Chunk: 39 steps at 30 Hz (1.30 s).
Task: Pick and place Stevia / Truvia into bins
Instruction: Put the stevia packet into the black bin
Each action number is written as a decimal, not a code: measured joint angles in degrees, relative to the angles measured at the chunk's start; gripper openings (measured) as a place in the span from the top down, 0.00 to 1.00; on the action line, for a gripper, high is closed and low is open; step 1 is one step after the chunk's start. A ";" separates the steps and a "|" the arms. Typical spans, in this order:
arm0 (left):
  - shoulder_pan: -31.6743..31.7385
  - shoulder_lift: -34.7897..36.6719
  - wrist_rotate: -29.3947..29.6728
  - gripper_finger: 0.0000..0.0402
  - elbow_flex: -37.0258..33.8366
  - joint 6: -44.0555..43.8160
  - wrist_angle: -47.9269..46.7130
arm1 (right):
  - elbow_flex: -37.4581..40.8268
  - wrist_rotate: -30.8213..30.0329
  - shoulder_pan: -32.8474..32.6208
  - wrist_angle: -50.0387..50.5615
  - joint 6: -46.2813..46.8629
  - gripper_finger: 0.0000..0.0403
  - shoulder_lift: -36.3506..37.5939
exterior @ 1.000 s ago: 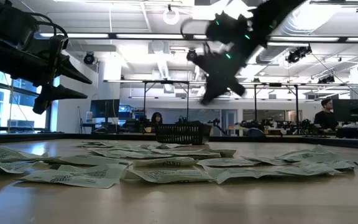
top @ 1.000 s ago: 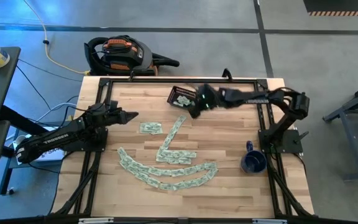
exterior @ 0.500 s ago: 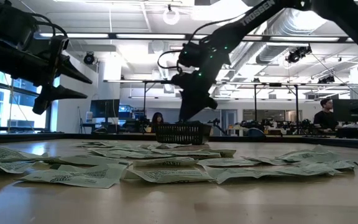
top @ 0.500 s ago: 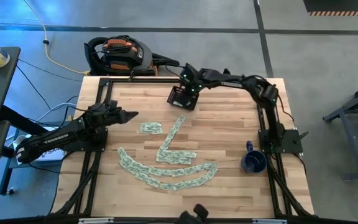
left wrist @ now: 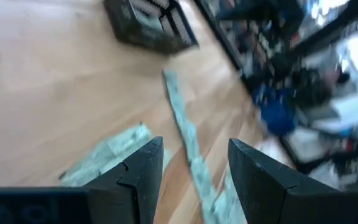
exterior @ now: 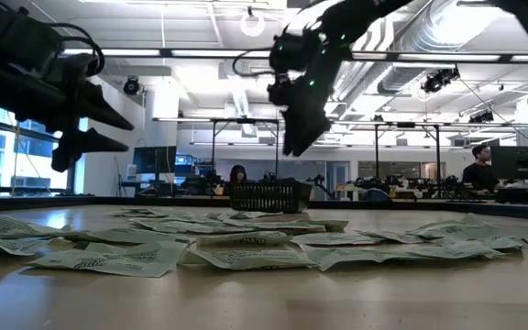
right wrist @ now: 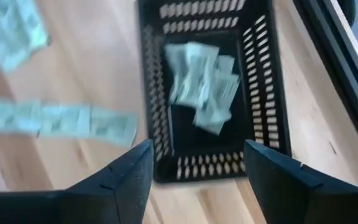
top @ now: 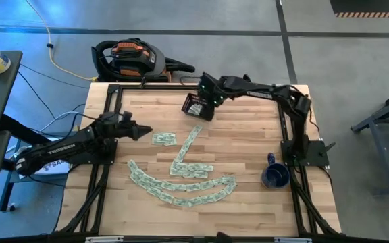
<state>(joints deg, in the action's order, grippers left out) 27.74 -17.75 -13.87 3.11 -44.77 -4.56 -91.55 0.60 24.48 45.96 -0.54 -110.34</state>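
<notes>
Your right hand (top: 206, 94) hangs above the basket (top: 197, 106) at upper centre, fingers spread, gripping nothing — several Stevia sachets (right wrist: 199, 81) lie inside. Your left hand (top: 142, 129) waits at left, released, near the sachets on the tabletop (top: 248, 145).

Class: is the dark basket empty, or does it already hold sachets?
Not empty: the right wrist view shows several pale sachets lying inside the basket.

Left wrist view blurs the mug (left wrist: 277, 116).
</notes>
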 joint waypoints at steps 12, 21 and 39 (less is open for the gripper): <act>-0.01 -22.87 -3.12 0.46 12.74 29.93 -6.78 | 20.78 -9.25 -6.07 -1.47 7.49 0.39 14.99; -1.39 -39.64 -1.89 0.46 17.53 38.19 -5.89 | 29.63 -10.97 -8.63 -8.07 15.04 0.39 18.64; -10.54 -54.70 10.40 0.46 25.81 46.97 -9.04 | 31.83 -13.57 -7.53 -16.37 9.91 0.39 18.71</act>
<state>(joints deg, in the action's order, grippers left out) 17.20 -72.45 -3.46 28.93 2.20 -13.60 -59.72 -12.96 16.95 29.60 9.37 -91.63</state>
